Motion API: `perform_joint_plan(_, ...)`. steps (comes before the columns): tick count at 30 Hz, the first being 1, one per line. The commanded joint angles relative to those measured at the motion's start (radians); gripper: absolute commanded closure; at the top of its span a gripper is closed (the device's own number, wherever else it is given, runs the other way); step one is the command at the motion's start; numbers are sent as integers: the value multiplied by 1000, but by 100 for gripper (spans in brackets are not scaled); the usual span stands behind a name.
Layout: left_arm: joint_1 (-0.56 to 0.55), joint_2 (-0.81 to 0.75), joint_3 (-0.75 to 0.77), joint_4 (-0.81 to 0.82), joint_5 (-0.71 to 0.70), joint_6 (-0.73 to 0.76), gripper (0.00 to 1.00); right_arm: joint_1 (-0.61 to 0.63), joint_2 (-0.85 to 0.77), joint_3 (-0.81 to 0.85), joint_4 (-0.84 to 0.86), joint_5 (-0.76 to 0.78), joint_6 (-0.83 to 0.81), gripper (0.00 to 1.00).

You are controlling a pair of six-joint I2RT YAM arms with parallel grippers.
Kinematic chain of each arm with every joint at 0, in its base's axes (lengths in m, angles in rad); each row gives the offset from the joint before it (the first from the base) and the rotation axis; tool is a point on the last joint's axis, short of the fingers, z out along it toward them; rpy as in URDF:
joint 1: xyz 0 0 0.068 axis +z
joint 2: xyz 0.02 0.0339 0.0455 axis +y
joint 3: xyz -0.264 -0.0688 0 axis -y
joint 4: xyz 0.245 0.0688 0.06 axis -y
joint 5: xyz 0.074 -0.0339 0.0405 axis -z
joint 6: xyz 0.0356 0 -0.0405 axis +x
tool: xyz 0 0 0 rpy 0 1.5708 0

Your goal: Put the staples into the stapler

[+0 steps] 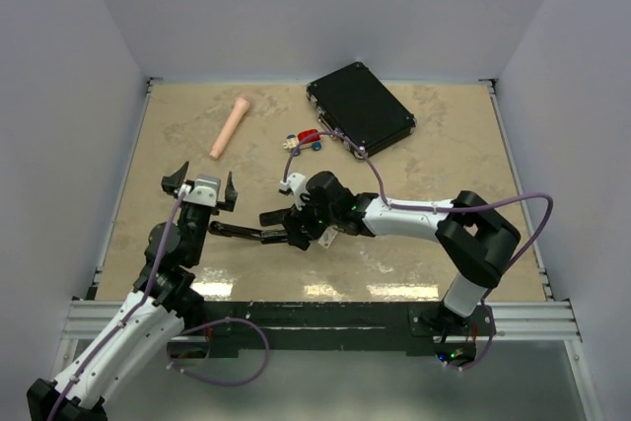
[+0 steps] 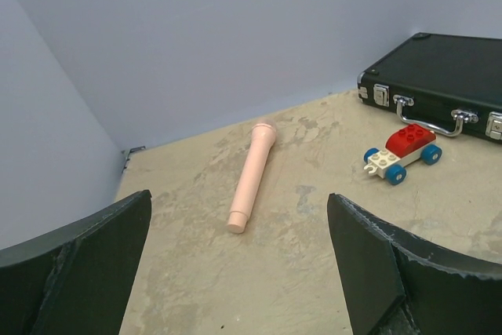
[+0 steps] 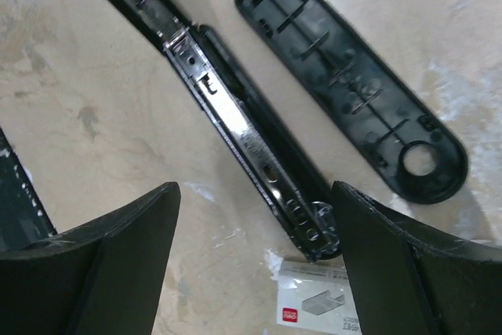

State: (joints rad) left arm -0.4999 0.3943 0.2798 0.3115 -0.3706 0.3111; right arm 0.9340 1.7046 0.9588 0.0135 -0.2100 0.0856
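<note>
Right wrist view: opened stapler [image 3: 235, 123] beside white box [image 3: 318, 307], right end effector [image 3: 252, 198] and left end effector [image 2: 239, 202] both released

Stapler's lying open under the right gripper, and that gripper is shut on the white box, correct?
No: the right gripper is open, holding nothing. The right wrist view shows the white box lying loose beside the end of the open stapler.

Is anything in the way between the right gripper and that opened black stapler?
Nothing visible does. The right gripper hangs open above the opened black stapler, its shiny metal channel facing up. A small white cardboard box lies by the stapler's end, not over the channel.
</note>
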Motion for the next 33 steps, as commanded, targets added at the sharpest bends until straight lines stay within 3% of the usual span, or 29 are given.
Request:
perform_joint_plan(1,-2,0,-5,52,22,25,2,25,-13,9,-52,-51,8,18)
perform_joint_plan(19,-2,20,-8,55,33,25,2,55,-51,64,-188,-187,40,21)
perform_joint_plan(21,-2,21,-8,57,35,25,2,55,-83,54,-190,-160,60,22)
perform_joint_plan(29,-2,31,-11,61,36,25,2,17,-262,-29,-188,248,232,21)
perform_joint_plan(33,-2,35,-13,64,42,23,2,-55,-287,-101,-207,279,266,21)
